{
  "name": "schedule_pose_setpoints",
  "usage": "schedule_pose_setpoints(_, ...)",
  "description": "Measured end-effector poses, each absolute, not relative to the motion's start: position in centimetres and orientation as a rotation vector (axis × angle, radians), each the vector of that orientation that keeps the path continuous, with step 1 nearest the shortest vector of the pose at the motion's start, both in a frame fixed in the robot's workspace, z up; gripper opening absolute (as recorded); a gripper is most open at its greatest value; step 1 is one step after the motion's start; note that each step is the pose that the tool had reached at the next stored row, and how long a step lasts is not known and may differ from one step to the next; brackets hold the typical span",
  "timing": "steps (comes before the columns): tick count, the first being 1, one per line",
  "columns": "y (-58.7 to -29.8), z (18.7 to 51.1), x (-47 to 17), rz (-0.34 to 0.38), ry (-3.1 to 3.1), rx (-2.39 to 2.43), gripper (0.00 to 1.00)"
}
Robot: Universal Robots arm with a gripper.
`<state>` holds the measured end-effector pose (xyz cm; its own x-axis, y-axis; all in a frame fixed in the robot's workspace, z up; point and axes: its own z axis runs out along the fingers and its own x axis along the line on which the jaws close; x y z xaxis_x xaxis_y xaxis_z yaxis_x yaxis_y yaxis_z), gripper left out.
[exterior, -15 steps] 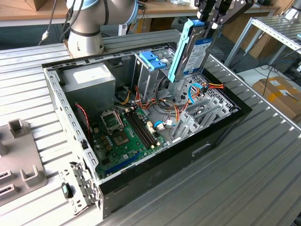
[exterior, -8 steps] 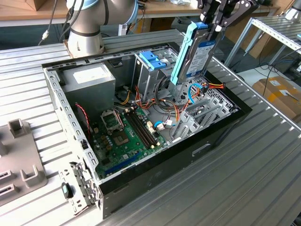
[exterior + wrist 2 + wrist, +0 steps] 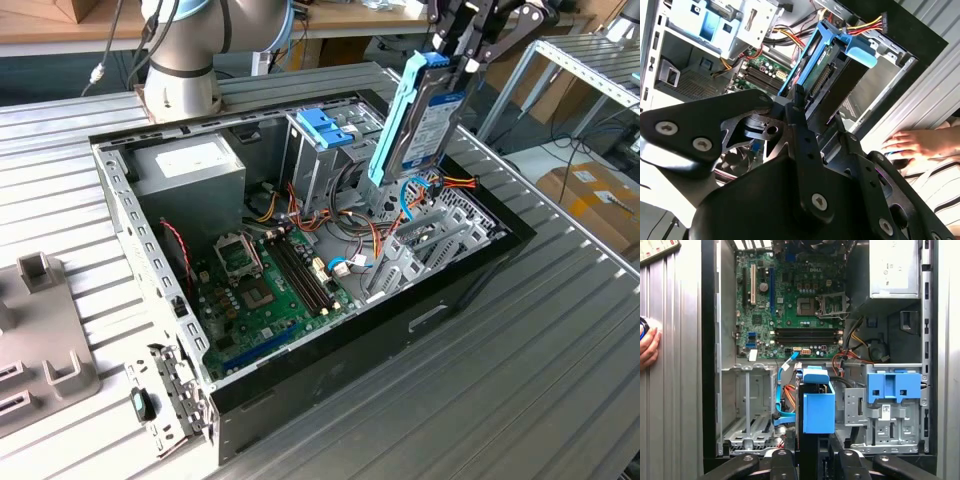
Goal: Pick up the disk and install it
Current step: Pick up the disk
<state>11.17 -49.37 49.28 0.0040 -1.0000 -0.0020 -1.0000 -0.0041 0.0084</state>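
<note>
My gripper [image 3: 457, 72] is shut on the disk [image 3: 425, 125], a silver drive with a white label and light-blue rails. It holds the disk on edge, tilted, above the back right part of the open computer case [image 3: 120, 200]. In the first wrist view the disk [image 3: 818, 407] shows edge-on between the fingers [image 3: 784, 462], hanging between an open metal bay [image 3: 747, 407] and the drive cage. In the second wrist view the disk [image 3: 822, 67] points down toward the case interior, with my gripper [image 3: 817, 112] clamped on its near end.
A metal drive cage with a blue bracket [image 3: 325, 125] stands beside the disk. The grey power supply [image 3: 190, 165] and the green motherboard [image 3: 265, 285] fill the rest of the case. Orange and blue cables [image 3: 420, 190] lie under the disk. A person's hand [image 3: 917, 145] rests on the table beside the case.
</note>
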Motion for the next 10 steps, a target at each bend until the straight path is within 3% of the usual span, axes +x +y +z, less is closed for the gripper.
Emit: schedule_pose_setpoints(10, -50.5, 49.3, 11.2, -0.012, -2.215, 2.221, 0.35)
